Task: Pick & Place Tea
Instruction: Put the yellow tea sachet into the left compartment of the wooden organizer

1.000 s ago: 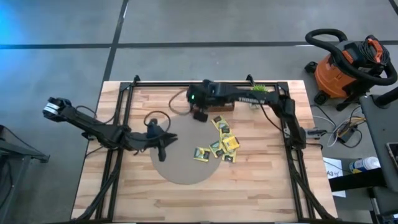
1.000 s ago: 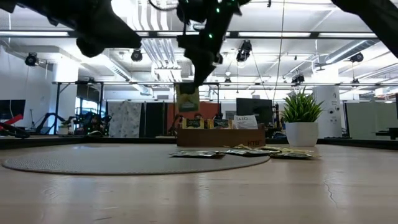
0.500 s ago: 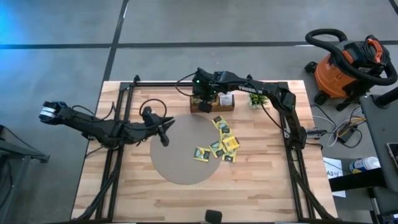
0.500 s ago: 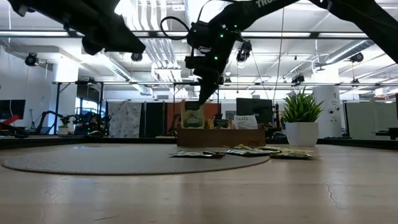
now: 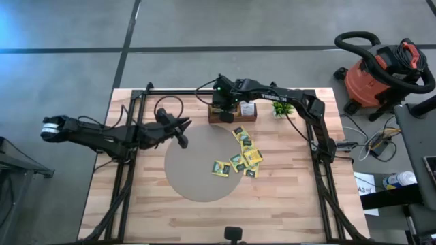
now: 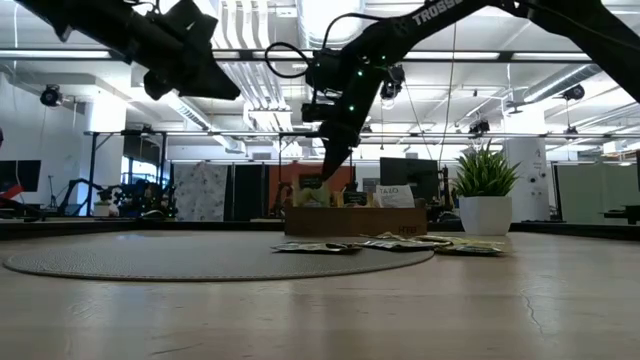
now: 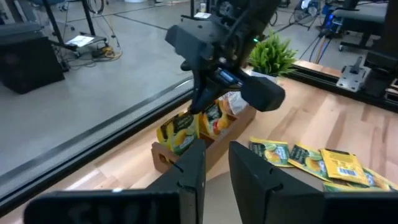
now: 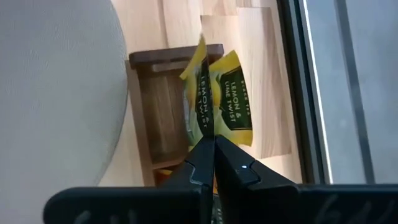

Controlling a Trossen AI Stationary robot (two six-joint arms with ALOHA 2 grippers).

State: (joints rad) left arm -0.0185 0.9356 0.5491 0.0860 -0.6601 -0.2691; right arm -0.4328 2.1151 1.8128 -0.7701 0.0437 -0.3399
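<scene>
Tea sachet (image 8: 210, 102) hung edge-on, pinched in the right gripper's (image 8: 210, 144) closed fingers above the wooden tray's (image 8: 163, 118) end compartment at upper centre, evidently for insertion, while the left gripper (image 5: 181, 132), fingers slightly parted and empty, waited nearby.

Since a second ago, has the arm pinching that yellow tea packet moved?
Yes. The right gripper, fingers shut on the yellow paper tea sachet, went down over the brown wooden tray.
</scene>
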